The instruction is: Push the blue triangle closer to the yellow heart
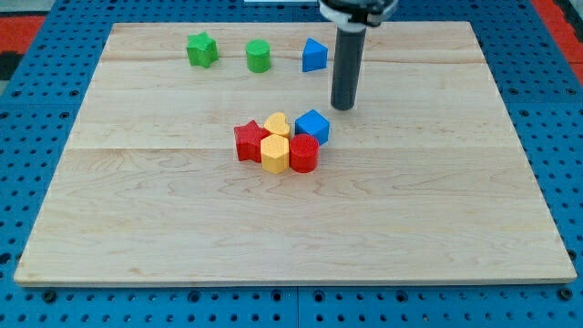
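- At the end of the arm there is no pincer, only a dark rod [346, 68]. Nothing can open, close or hold anything.
- My tip [343, 107] rests on the counter [455, 200], just up and to the view's right of the blue cube [312, 125], seemingly apart from it.
- The blue triangle [314, 55], as I read the peaked block, sits near the view's top, just left of the rod and higher in the view than my tip.
- The yellow heart [278, 123] is in the middle cluster, touching the blue cube on its right.
- Packed against it lower down are the red star [249, 141], the yellow six-sided block [274, 153] and the red round block [303, 153].
- Risk: my tip is on the wrong side of the triangle. Driving straight at it from here would likely shove it toward the view's top-left, away from the heart.
- Risk: circling round too tightly could clip the blue cube and scatter the cluster, moving the heart itself.
- Risk: a push off the triangle's middle may spin it aside, toward the green round block [259, 56], with the green star [201, 49] farther left.
- Risk: the blue cube guards the heart's right side, so a long push could jam the triangle into it.
- Count: eight blocks, namely two blue, two yellow, two red and two green, plus one rod and one counter.
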You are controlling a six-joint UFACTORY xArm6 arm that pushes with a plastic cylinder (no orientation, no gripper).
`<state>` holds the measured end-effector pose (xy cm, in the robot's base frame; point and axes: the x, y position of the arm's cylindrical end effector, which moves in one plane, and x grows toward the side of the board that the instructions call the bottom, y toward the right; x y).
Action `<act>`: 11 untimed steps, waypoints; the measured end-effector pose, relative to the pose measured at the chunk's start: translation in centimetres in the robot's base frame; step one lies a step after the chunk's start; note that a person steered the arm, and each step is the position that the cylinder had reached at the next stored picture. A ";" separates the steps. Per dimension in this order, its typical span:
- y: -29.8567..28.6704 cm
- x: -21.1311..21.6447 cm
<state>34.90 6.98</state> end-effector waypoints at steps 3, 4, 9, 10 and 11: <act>0.7 -12.3; -1.4 -12.1; -6.8 -6.9; -6.8 -5.0; -6.8 -3.1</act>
<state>31.83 0.17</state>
